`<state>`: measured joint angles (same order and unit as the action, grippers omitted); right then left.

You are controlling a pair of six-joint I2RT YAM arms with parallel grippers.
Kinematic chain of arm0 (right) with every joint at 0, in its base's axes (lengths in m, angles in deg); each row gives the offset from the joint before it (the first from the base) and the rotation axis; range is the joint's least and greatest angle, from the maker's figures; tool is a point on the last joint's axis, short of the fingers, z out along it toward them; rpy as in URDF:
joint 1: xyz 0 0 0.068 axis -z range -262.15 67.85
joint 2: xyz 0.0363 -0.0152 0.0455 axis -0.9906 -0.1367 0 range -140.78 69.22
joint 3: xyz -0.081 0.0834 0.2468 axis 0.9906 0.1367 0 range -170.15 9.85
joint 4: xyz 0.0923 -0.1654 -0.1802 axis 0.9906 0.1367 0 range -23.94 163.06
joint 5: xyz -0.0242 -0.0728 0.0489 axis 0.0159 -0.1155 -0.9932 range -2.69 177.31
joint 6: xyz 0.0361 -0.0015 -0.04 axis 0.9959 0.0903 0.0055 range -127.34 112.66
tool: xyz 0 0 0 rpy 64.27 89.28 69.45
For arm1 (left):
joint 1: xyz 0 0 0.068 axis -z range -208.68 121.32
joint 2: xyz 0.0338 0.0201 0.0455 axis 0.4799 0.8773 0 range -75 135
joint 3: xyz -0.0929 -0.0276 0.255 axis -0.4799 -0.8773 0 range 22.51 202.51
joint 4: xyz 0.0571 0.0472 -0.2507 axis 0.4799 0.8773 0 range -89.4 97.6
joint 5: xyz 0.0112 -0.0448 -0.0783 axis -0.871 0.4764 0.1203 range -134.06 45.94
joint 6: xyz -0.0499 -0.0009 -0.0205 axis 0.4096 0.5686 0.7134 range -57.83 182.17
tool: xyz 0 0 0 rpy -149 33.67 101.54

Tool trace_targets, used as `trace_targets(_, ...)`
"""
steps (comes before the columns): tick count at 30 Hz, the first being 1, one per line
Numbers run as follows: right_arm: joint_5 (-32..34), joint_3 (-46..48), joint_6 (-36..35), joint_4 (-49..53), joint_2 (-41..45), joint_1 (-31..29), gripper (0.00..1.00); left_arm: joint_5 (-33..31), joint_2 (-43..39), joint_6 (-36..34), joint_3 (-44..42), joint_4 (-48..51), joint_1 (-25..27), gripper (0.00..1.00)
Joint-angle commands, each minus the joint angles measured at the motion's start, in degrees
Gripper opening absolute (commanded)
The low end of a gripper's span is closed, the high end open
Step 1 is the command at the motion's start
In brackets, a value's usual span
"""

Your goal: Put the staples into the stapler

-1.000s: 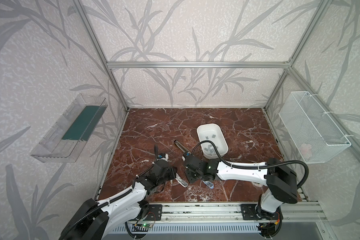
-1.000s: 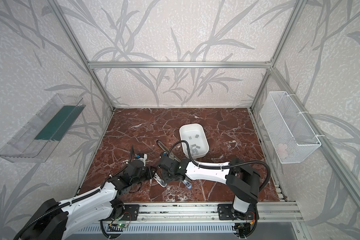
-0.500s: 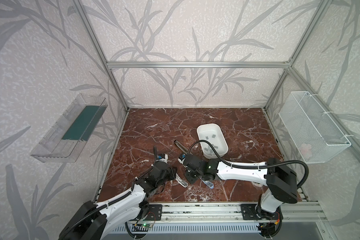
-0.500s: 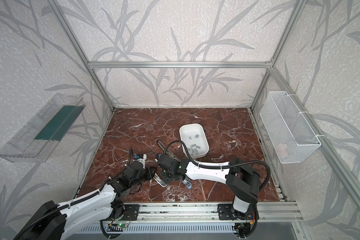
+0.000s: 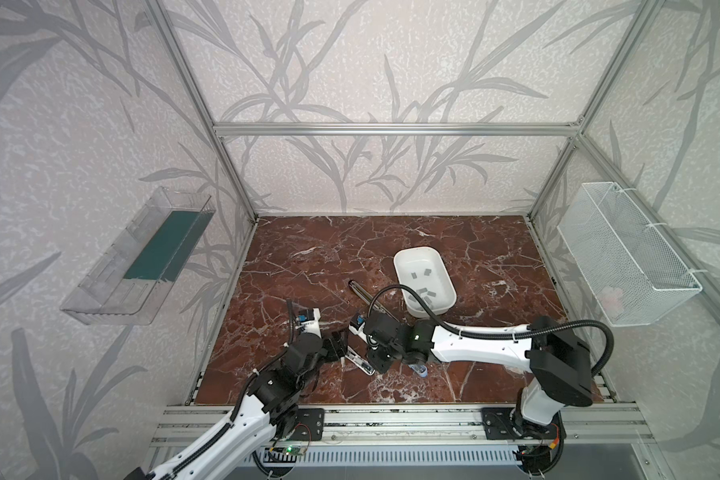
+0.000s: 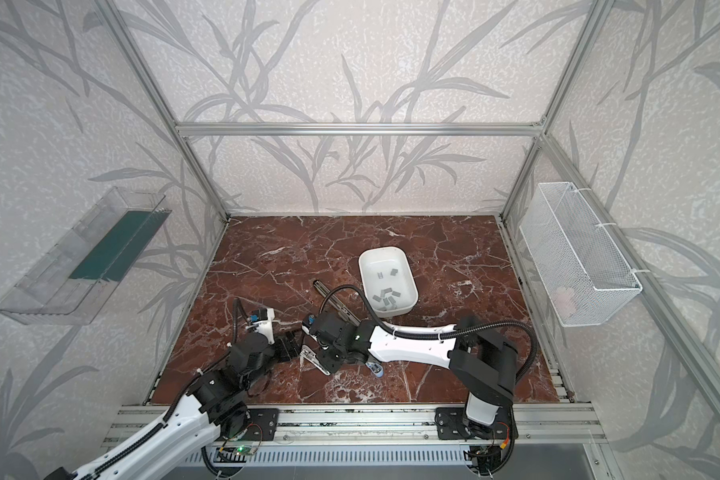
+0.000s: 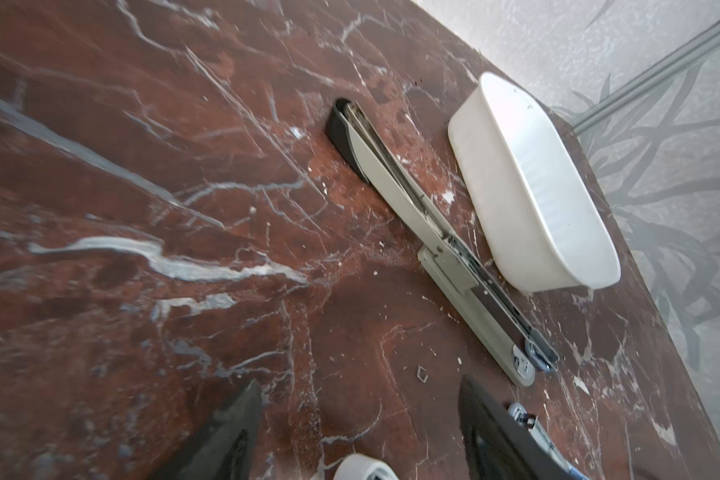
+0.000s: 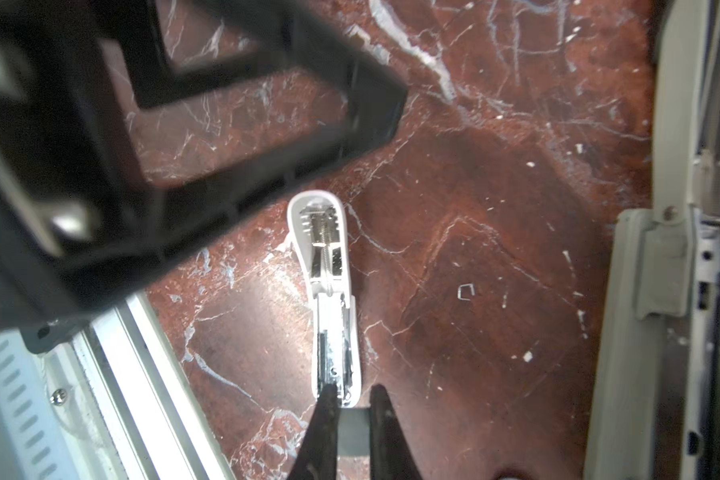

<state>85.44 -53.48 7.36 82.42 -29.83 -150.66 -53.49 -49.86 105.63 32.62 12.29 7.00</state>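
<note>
Here, R gripper (image 8: 353, 392) pinches a grey staple strip (image 8: 352, 432) at the small white stapler's (image 8: 329, 291) end; L gripper (image 7: 358, 382) spread wide, empty.
Strip: flat, matte, rect., clamped btw black tapered fingers (image 8: 323, 436). Stapler lies open on veined red-brown marble (image 8: 495, 187): glossy plastic shell, shiny metal spring + channel exposed. Rest of staples (image 6: 387, 298) lie loose in rounded white plastic tray (image 7: 528, 187), long grey stapler (image 7: 391, 183) opened flat beside it; lone U-shaped staple (image 8: 465, 291) on marble nearby.
</note>
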Motion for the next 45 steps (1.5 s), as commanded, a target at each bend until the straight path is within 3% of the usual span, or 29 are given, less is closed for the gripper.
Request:
trace_targets(1,-0.8,-2.1,-1.7,1.6,-2.2,-0.9,0.02,-7.8,-3.2,-0.4,6.4,14.9,-3.2,0.77)
trace_targets(6,-0.9,-5.2,-1.1,4.5,-5.2,-1.3,0.01,-0.3,-2.0,-2.2,9.0,18.7,-12.3,0.78)
trace_targets(9,-0.9,-5.9,-0.8,4.9,-5.9,-1.5,0.01,-0.3,-1.2,-3.6,10.4,20.2,-14.2,0.8)
trace_targets(17,-0.9,-6.8,-0.8,5.3,-7.6,-1.6,0.01,-6.3,2.5,-7.7,11.2,21.4,-14.5,0.8)
trace_targets(45,-0.1,-9.6,-0.4,7.3,-11.1,-1.6,0.0,-5.8,0.1,-7.4,9.8,21.6,-14.8,0.8)
